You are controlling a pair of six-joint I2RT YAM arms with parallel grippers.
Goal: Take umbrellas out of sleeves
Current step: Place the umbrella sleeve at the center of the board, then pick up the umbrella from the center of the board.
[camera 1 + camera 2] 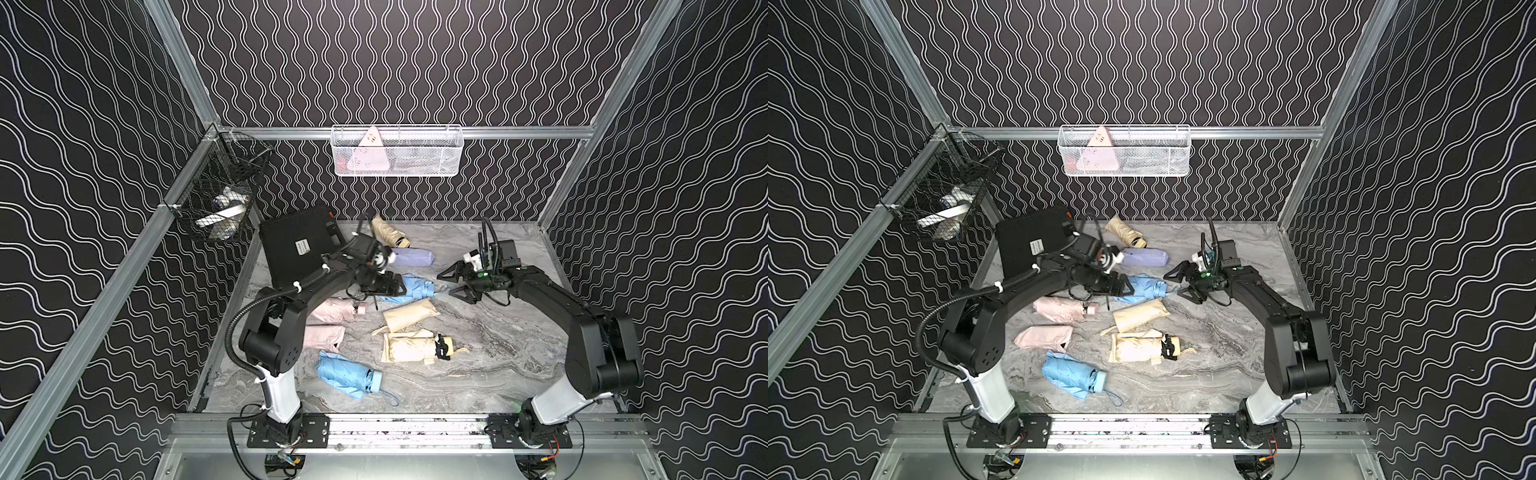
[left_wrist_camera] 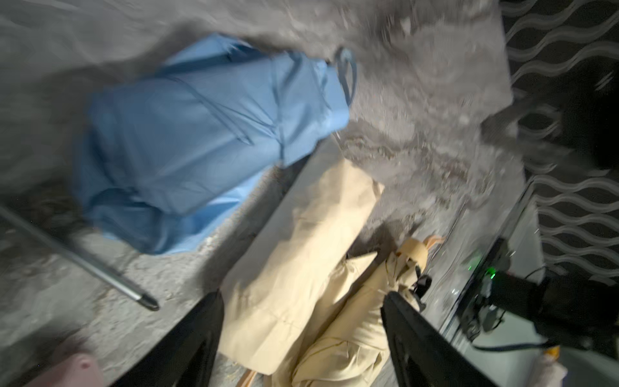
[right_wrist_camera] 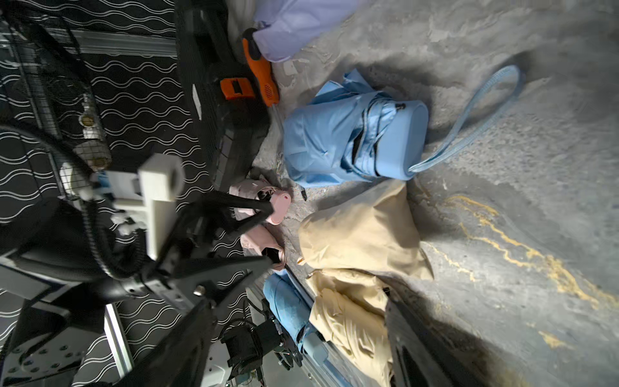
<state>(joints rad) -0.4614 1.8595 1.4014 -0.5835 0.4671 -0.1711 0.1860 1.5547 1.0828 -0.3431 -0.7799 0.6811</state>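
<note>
Marble table (image 1: pixel 498 374): open room from 3 to 5 o'clock, clutter elsewhere. Black case (image 1: pixel 291 249) crowds the 10 o'clock edge. Light blue umbrella (image 3: pixel 335 144) lies near centre, between left gripper (image 3: pixel 273 234) and right gripper (image 1: pixel 455 282), both released, empty.

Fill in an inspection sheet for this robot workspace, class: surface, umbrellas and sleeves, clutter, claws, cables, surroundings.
Surface: grey marbled tabletop, crowded in the middle.
Job's things: far blue umbrella between the claws; near blue umbrella; pink umbrella; cream umbrella; pink sleeve; cream sleeve; lilac bundle and cream bundle at the back, unclear whether sleeved.
Clutter: black case; orange-handled screwdriver.
Claws: left claw open, empty; right claw open, empty.
Cables: black hose along the left arm.
Surroundings: white basket, black basket, wavy-patterned walls.
</note>
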